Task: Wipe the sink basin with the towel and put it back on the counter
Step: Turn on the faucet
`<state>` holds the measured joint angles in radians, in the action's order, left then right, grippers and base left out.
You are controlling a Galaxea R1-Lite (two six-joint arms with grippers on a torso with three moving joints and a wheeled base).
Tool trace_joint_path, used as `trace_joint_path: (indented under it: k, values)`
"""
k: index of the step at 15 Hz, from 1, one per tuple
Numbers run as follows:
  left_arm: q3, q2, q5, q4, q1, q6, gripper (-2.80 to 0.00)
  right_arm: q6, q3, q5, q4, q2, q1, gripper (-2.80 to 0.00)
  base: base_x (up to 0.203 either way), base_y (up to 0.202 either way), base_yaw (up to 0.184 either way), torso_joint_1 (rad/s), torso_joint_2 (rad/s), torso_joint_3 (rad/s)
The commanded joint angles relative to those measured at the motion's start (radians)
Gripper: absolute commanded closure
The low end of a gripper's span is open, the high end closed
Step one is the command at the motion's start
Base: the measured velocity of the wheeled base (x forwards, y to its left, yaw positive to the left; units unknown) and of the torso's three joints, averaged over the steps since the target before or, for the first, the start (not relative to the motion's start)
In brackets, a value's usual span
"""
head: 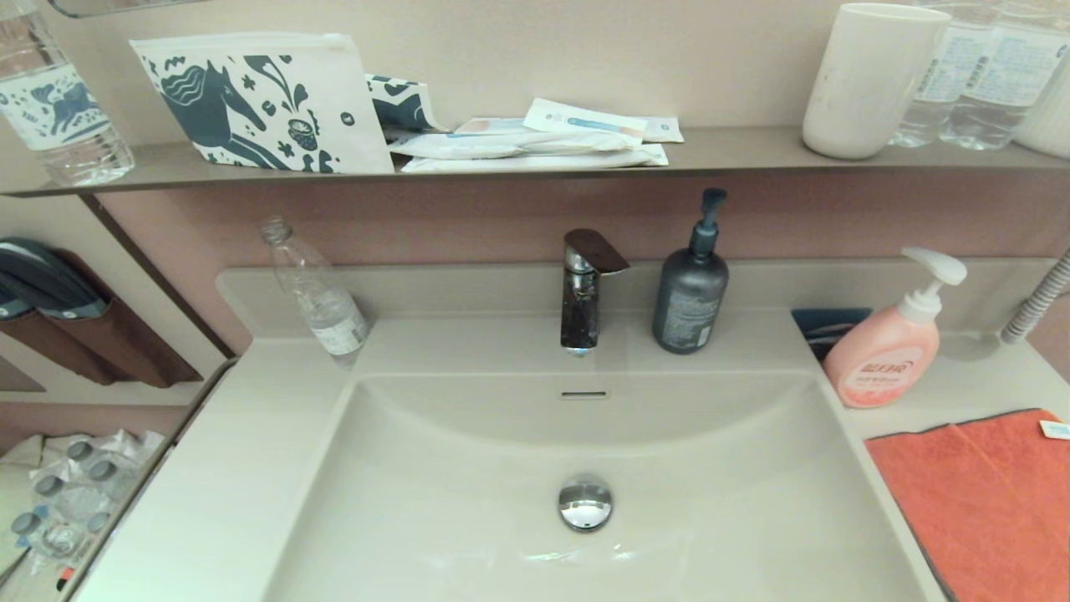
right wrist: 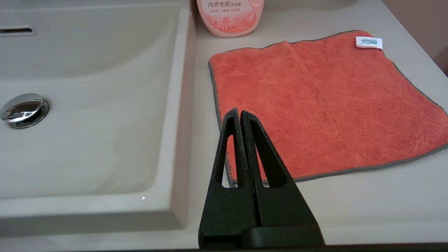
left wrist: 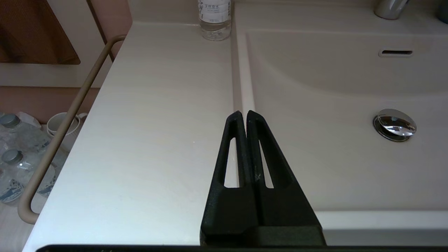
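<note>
The off-white sink basin fills the middle, with its chrome drain stopper and overflow slot. The orange towel lies spread flat on the counter to the basin's right, white tag at its far corner. My right gripper is shut and empty, hovering over the towel's near left edge beside the basin rim. Over the left counter, by the basin's left rim, my left gripper hangs shut with nothing in it. Neither gripper shows in the head view.
A pink pump bottle stands behind the towel. A grey pump bottle and the tap stand at the basin's back. A clear water bottle leans at the back left. A rail runs along the counter's left edge.
</note>
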<state>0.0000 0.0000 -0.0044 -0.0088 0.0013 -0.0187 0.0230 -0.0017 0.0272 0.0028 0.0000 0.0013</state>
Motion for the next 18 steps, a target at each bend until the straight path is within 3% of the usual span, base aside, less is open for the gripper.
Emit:
trace_joint_path:
  k: [1,13,18]
  values:
    - [0.000,0.002,0.000,0.000,0.000,-0.001,0.00,0.000,0.000,0.000,-0.001,0.000,0.000,0.00,0.000,0.000,0.000,0.000,0.00,0.000]
    - [-0.005,0.000,-0.010,0.001,-0.001,0.021,0.00,0.000,0.000,0.000,0.000,0.000,0.000,0.00,0.000,0.000,0.000,0.000,0.00,0.000]
    - [-0.130,0.104,-0.050,0.026,-0.001,0.036,0.00,0.000,0.000,0.000,0.000,0.000,0.000,0.00,0.000,0.000,0.000,0.000,0.00,0.000]
